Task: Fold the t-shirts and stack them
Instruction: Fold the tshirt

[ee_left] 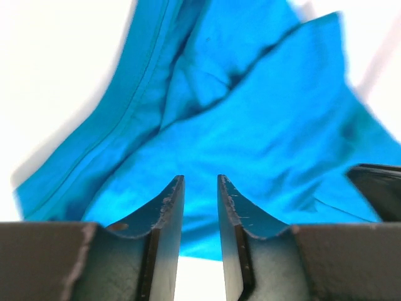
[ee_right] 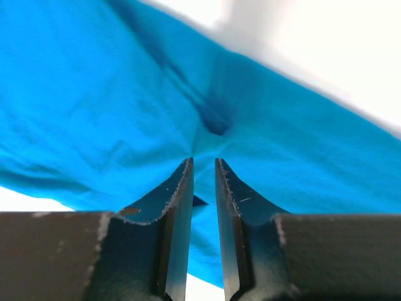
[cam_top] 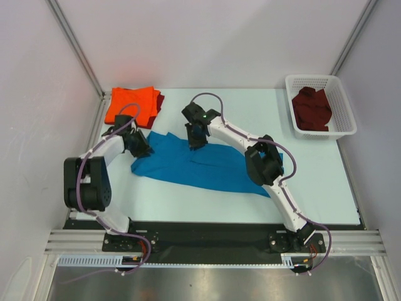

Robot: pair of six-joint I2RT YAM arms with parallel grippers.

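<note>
Cloth: blue t-shirt (cam_top: pixel 207 166) lies rumpled across middle of worktop (cam_top: pixel 313 188), between both arms. Likely soft, light and limp; should sag, crease and slide easily. Left gripper (ee_left: pixel 200 179) at shirt's left edge, jaws slightly apart, nothing between. Right gripper (ee_right: pixel 203 162) over far edge, jaws narrowly parted at small pucker, no cloth pinched. Best hold, by my judgement: hem or shoulder corners, both sides together. Orange t-shirt (cam_top: pixel 131 103) folded far left.

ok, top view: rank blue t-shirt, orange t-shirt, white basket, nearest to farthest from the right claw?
1. Blue t-shirt, directly under the right claw, centre.
2. Orange t-shirt, far-left corner.
3. White basket, far-right corner.
</note>
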